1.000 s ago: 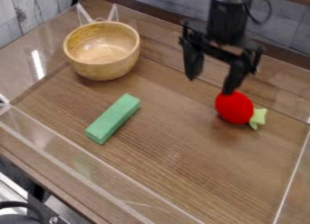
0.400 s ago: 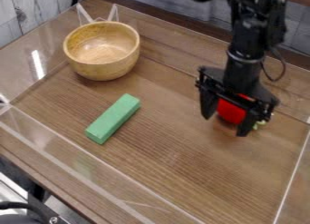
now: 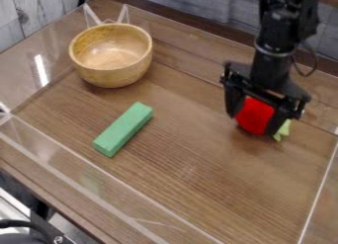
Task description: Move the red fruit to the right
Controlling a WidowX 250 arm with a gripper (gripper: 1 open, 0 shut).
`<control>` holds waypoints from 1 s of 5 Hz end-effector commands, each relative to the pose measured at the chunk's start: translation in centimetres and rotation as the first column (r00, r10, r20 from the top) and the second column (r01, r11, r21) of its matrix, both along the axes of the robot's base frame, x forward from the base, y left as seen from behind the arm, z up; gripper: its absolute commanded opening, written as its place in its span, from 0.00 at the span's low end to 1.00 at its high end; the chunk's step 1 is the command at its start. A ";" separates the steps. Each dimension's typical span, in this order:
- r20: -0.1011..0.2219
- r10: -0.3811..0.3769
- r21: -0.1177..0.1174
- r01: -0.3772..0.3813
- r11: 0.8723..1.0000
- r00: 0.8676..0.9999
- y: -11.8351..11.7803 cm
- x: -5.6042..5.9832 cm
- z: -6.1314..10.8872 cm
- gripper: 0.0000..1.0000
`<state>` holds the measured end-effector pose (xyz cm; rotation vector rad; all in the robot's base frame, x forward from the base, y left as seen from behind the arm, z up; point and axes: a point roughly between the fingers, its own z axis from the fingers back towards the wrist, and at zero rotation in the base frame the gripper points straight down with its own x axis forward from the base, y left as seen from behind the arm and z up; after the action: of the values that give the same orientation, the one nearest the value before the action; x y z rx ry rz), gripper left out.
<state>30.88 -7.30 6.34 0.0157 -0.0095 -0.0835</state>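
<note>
The red fruit [image 3: 256,113], a small toy strawberry with a yellow-green leafy cap at its right end, lies on the wooden table at the right. My black gripper [image 3: 264,108] has come down over it from above, open, with one finger [image 3: 232,91] left of the fruit and the other on its right. The fingers straddle the fruit without visibly squeezing it. The arm hides the fruit's upper part.
A wooden bowl [image 3: 111,54] stands at the back left. A flat green rectangular block [image 3: 123,127] lies left of centre. Low clear walls [image 3: 321,194] fence the table [image 3: 185,159]; the right wall is close to the fruit.
The gripper has dropped from above and behind the fruit down around it, shifting slightly right. The fruit, bowl and block have not moved.
</note>
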 end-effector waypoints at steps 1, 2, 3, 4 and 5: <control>0.062 0.066 -0.016 -0.065 0.998 0.996 0.6 0.9 1.8 1.00; 0.062 0.130 -0.024 -0.129 0.991 0.990 0.6 0.3 2.2 1.00; 0.069 0.127 -0.025 -0.125 0.992 0.990 -0.1 0.3 2.3 1.00; 0.074 0.124 -0.026 -0.122 0.992 0.990 -0.7 0.3 2.4 1.00; 0.077 0.119 -0.031 -0.117 0.993 0.990 -0.9 0.2 2.8 1.00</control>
<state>30.16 -7.81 6.12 0.0179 0.0091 0.0422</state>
